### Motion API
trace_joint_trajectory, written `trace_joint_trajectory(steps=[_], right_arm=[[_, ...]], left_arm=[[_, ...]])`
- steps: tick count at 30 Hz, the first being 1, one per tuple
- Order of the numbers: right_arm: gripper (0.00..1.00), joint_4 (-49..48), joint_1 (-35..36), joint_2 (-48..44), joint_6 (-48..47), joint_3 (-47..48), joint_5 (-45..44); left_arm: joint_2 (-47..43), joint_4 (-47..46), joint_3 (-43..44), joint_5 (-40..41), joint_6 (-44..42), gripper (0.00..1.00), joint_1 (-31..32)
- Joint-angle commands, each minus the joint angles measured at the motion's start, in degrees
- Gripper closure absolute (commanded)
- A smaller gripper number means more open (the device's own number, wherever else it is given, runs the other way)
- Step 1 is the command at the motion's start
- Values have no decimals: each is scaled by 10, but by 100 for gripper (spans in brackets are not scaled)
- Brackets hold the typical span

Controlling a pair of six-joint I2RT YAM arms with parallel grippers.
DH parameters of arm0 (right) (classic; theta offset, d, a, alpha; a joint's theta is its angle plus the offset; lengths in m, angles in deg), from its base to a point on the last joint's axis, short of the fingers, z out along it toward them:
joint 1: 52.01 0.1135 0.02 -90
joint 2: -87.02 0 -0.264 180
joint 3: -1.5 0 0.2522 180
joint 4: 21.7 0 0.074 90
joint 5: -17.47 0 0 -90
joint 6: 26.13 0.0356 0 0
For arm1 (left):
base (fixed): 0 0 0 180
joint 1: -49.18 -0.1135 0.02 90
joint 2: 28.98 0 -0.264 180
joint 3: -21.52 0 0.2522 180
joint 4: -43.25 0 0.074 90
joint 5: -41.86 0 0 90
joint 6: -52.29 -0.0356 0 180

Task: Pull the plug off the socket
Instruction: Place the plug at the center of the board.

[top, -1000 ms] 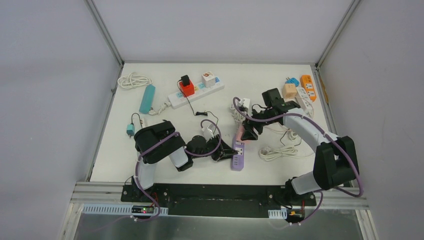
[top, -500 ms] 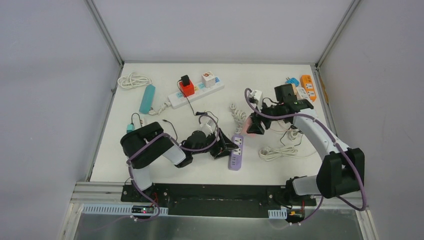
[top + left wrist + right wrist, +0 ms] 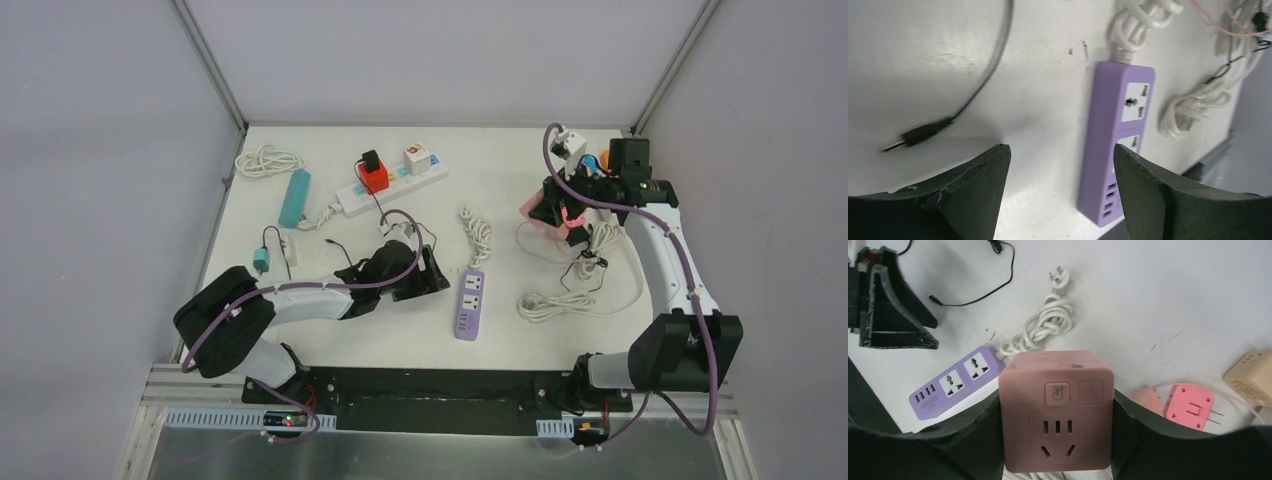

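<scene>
Mid-table the purple power strip (image 3: 469,303) lies flat, with the left gripper (image 3: 1060,155) spread wide and empty near it; the right gripper (image 3: 556,208) clamps the pink cube plug (image 3: 1055,410) above the far-right table, prongs hidden, lower edge in view.

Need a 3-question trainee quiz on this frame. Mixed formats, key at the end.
1. True or false: the right gripper is clamped on the pink cube socket.
2. Multiple choice: the purple power strip is (A) held by the left gripper, (B) lying flat on the table, free of both grippers, (C) standing on end.
3. Fill in: the left gripper's jaws stand ____.

Key: 1 true; 2 B; 3 open.
</scene>
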Motion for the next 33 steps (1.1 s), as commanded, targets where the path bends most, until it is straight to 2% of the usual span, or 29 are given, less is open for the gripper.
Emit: trace_joint_trajectory(steps=[1,4,8,11,13,15,17,25,33], right_arm=[[100,-14,-1,52,42,91,-36],[100,-15,-3,106,72,143,-76],[100,-34,-2,167,93,180,-127],[100,-43,-3,211,97,204,-174],[100,-34,-2,241,90,226,-199],[100,-23,-3,270,80,245,-212],[100,-16,-3,296,71,261,-224],[97,-51,14,377,36,290,-341],[88,-116,59,430,-13,291,-519]], left_arm=[[-83,176,35,119,-127,24,-5],[-140,201,32,181,-167,24,-5],[-224,186,4,270,-233,24,-4],[-275,135,-34,325,-289,22,-4],[-295,86,-67,350,-321,16,-4],[-301,45,-96,372,-331,9,-4],[-296,44,-98,385,-326,4,-6],[-243,60,-67,404,-317,3,-5],[-258,53,-81,411,-312,3,-5]])
